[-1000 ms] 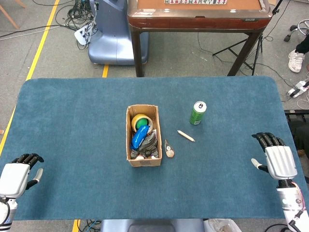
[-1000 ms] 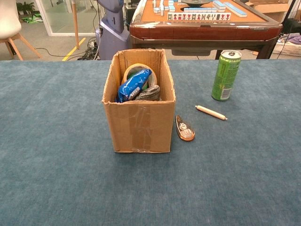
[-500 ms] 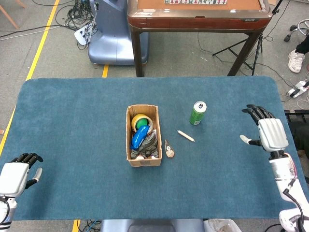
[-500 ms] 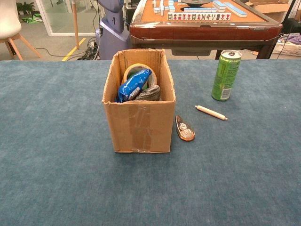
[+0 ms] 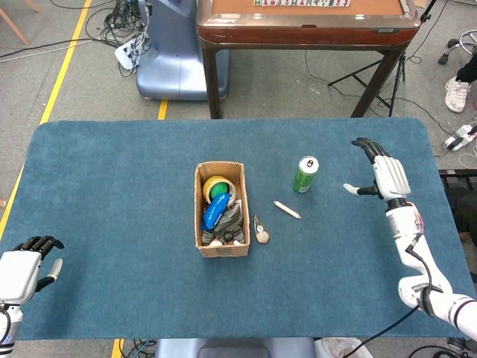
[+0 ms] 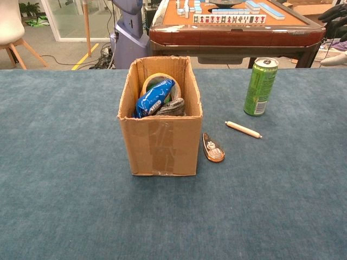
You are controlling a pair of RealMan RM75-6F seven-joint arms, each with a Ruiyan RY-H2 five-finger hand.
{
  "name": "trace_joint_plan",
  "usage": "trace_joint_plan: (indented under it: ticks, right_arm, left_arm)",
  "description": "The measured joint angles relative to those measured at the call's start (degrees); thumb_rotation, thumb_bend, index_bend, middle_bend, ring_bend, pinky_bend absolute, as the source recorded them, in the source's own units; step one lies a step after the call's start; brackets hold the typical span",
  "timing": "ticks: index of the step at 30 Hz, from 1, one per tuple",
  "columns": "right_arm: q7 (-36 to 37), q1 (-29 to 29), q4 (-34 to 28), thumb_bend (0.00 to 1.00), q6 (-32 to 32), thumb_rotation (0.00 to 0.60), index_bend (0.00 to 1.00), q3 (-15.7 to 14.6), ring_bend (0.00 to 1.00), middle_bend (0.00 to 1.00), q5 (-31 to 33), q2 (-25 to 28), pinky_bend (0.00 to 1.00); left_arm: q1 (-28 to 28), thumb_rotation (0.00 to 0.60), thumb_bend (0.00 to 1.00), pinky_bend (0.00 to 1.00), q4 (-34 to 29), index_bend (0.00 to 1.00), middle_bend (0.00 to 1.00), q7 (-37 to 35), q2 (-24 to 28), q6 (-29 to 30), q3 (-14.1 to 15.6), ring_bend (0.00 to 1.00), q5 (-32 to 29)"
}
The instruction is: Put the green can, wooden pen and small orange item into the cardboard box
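Note:
The green can (image 5: 305, 174) (image 6: 260, 86) stands upright right of the cardboard box (image 5: 201, 224) (image 6: 161, 145). A wooden pen (image 5: 287, 209) (image 6: 243, 129) lies on the cloth in front of the can. The small orange item (image 5: 261, 229) (image 6: 212, 148) lies beside the box's right wall. My right hand (image 5: 382, 175) (image 6: 336, 32) hovers open to the right of the can, fingers spread, holding nothing. My left hand (image 5: 21, 271) hovers over the table's near left corner with its fingers curled, holding nothing; the chest view does not show it.
The box holds a yellow tape roll (image 5: 216, 184), a blue packet (image 5: 215, 211) (image 6: 154, 96) and several other items. The blue table (image 5: 112, 186) ends near my right arm. A mahjong table (image 5: 305, 26) and a robot base (image 5: 168, 52) stand beyond the far edge.
My right hand has risen from the near right edge and travelled forward and left toward the can, entering the chest view's top right corner. The left hand barely moved.

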Motion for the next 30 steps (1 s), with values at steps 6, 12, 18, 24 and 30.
trace_joint_plan:
  ticks: [6,12,18,24,30]
  right_arm:
    - [3.1,3.6,7.9,0.03,-3.2,0.6,0.17,-0.1,0.1,0.1,-0.1,-5.2,0.25]
    - [7.1,6.9,15.6,0.03,-6.3,0.6,0.17,-0.7,0.1,0.1,-0.5,-10.7,0.25]
    - [11.5,9.4,20.2,0.03,-7.6,0.6,0.17,-1.9,0.1,0.1,-2.8,-14.7,0.25]
    - [12.7,10.9,23.2,0.03,-7.0,0.6,0.17,-2.8,0.1,0.1,-4.3,-17.3,0.25]
    - [12.2,11.9,27.4,0.03,-6.0,0.6,0.17,-3.2,0.1,0.13,-4.7,-20.7,0.25]
  left_arm:
    - [0.4,0.6,0.37,0.51,-0.4,0.42,0.41,-0.2,0.4,1.0,-0.1,0.35,0.2]
    - [0.5,0.6,0.37,0.51,-0.7,0.42,0.41,-0.2,0.7,1.2,-0.1,0.35,0.3]
    - [0.7,0.6,0.37,0.51,-0.9,0.42,0.41,-0.6,1.0,1.6,-0.2,0.35,0.4]
    - [0.9,0.6,0.37,0.51,-1.3,0.42,0.41,-0.8,1.2,2.1,-0.2,0.35,0.8]
    - [1.0,0.6,0.37,0.51,-1.5,0.42,0.41,-1.0,1.5,2.2,-0.1,0.35,0.9]
